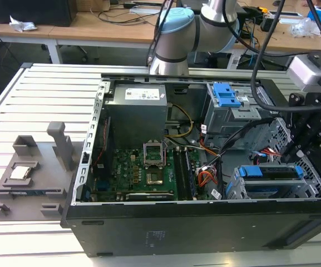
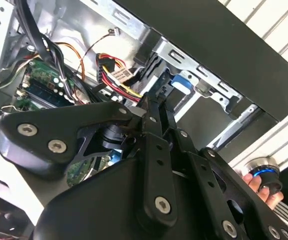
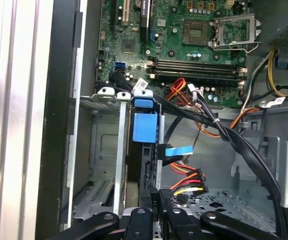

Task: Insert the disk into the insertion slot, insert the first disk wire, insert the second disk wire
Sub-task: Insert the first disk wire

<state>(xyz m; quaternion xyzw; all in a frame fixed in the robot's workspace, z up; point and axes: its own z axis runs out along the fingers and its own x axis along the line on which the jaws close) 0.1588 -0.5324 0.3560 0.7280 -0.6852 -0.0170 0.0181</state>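
The disk [image 1: 268, 171], in its bright blue carrier, sits inside the insertion slot [image 1: 237, 189] at the case's front corner, on the exterior view's right. In the first wrist view the carrier [image 3: 144, 127] shows edge-on within the grey perforated bay [image 3: 101, 150]. My gripper [image 1: 294, 156] hangs just over the disk's rear end. Its fingers [image 3: 158, 196] are shut together on the black connector of a red, yellow and black disk wire [image 3: 188, 182]. In the second wrist view the fingertips [image 2: 146, 102] meet where that wire [image 2: 119, 82] ends, beside the blue carrier [image 2: 181, 82]. A flat blue wire [image 3: 178, 151] lies loose nearby.
A taller grey cage with a blue clip [image 1: 226, 95] stands behind the slot. Black cable bundles [image 3: 233, 140] cross between the motherboard [image 1: 143, 167] and the bay. A grey fixture tray [image 1: 26, 178] lies outside the case. A person's hand [image 2: 263, 185] rests on a blue-ringed knob.
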